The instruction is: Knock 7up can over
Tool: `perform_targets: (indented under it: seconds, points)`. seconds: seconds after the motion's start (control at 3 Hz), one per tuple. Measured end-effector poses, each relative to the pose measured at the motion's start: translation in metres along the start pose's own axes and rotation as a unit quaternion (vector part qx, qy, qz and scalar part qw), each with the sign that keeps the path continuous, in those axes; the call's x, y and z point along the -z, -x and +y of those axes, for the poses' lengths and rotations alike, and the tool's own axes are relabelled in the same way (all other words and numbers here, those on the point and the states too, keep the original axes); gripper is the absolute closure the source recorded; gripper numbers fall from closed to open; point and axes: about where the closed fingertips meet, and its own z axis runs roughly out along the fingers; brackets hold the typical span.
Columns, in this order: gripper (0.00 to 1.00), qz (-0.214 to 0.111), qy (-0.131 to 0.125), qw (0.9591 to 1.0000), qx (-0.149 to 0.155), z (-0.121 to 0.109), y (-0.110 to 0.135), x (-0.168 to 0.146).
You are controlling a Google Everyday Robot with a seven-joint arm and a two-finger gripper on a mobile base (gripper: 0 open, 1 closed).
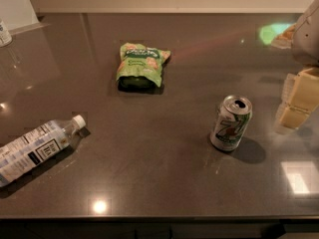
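The 7up can (231,123) stands upright on the dark grey counter (164,183), right of centre. It has a silver top with an open tab hole and a white and green body. My gripper (298,102) is at the right edge of the view, pale yellow and partly cut off. It hangs well above the counter, to the right of the can and a little farther back, and does not touch it.
A green snack bag (142,66) lies at the back centre. A clear plastic water bottle (35,149) lies on its side at the front left. A small white container (4,33) sits at the far left. The counter's front edge runs along the bottom.
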Motion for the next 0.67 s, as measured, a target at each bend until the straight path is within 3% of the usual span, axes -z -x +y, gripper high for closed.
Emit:
perform_targets:
  seconds: [0.33, 0.67]
  points:
    - [0.00, -0.001, -0.001, 1.0000, 0.000, -0.0002, 0.0003, 0.0004]
    - [0.00, -0.028, 0.009, 0.9996, 0.003, 0.0001, 0.0014, -0.0064]
